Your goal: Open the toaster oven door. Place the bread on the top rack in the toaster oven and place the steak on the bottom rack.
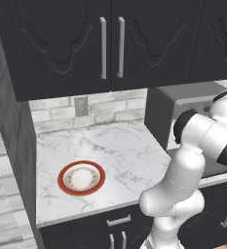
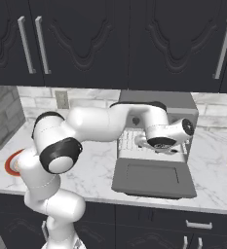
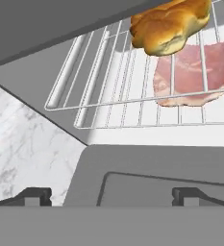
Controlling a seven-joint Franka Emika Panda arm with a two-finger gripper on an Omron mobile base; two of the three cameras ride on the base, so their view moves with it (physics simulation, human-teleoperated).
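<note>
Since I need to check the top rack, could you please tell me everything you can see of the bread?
The bread is a small golden-brown roll, glossy orange on its crust and paler cream along the underside. Its shape is lumpy and rounded. In the hand view it rests on the upper wire rack inside the oven, touching the wires. The steak lies on the rack below it, seen through the wires. Nothing grips the bread; the gripper is open and apart from it.
</note>
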